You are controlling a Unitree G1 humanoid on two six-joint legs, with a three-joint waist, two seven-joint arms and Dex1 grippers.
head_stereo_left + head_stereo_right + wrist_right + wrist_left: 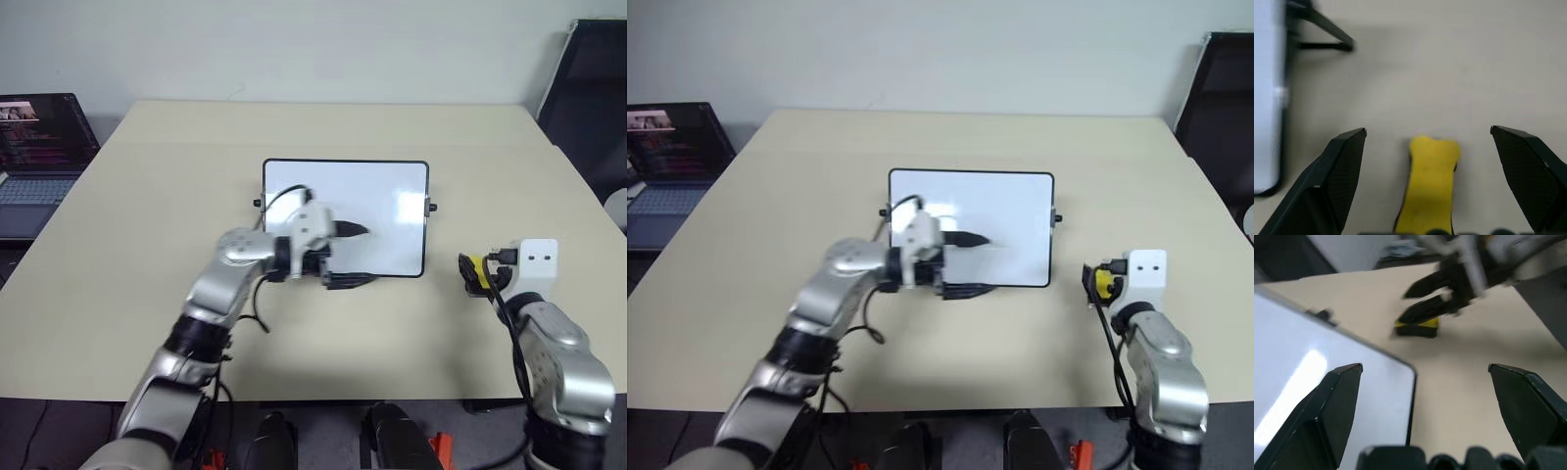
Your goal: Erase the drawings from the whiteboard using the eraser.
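**Board looks clean, eraser set down**

The right gripper (1427,142) has its two black fingers (1339,171) spread wide, with the eraser (1429,183) lying loose between them on the table (147,294), touching neither. The left gripper (1425,377) is spread too, gripping nothing, and hangs over the near edge of the whiteboard (392,206).

The eraser sits just right of the whiteboard, apart from its frame. No red drawings can be made out on the bare part of the whiteboard; the left arm hides a strip near the front, so that part cannot be judged. By my reading the wiping is done and the eraser has been let go, leaving little beyond drawing the arms back.

The eraser is a small yellow block, soft-looking, with a dark underside. The whiteboard is glossy white, catching ceiling light, inside a thin black frame with rounded corners and small knobs on the short sides. The table is matte beige. A laptop (39,162) stands open at the far left.
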